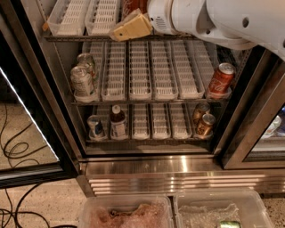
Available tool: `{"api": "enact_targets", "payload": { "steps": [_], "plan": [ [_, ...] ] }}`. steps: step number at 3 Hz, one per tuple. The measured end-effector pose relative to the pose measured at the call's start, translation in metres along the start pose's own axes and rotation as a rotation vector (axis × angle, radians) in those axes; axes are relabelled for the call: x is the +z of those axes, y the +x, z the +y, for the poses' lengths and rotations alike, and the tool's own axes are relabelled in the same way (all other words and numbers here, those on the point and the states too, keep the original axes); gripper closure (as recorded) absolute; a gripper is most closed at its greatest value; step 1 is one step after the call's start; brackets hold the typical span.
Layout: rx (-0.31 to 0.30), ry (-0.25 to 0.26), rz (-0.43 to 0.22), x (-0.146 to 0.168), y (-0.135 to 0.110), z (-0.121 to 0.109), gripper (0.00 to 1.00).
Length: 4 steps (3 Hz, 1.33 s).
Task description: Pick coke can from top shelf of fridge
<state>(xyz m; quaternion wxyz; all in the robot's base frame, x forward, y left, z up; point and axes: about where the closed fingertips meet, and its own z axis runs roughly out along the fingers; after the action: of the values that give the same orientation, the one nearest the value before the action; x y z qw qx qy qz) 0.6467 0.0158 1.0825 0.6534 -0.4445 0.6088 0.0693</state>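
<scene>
The fridge (178, 168) stands open in front of me, with three racks of white plastic lanes. The coke can (135, 5) shows only as a red patch at the upper edge, on the top shelf (75, 38). My gripper (132, 27), tan-coloured on a white arm coming in from the upper right, is at the top shelf's front rail, right in front of and just below the coke can. Most of the coke can is hidden by the gripper and cut off by the view's edge.
A second red can (220, 80) stands at the right of the middle rack, with silver-green cans (83, 81) at its left. The lowest rack holds bronze cans (204, 123), a bottle (118, 124) and a small can (95, 126). The glass door (31, 133) hangs open at left. Plastic bins (129, 213) sit below.
</scene>
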Motion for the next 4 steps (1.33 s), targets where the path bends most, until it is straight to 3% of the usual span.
{"api": "enact_targets", "payload": {
  "steps": [1, 4],
  "plan": [
    [0.112, 0.054, -0.024, -0.001, -0.007, 0.014, 0.00],
    [0.116, 0.033, -0.042, 0.009, -0.003, 0.022, 0.00]
  ]
}}
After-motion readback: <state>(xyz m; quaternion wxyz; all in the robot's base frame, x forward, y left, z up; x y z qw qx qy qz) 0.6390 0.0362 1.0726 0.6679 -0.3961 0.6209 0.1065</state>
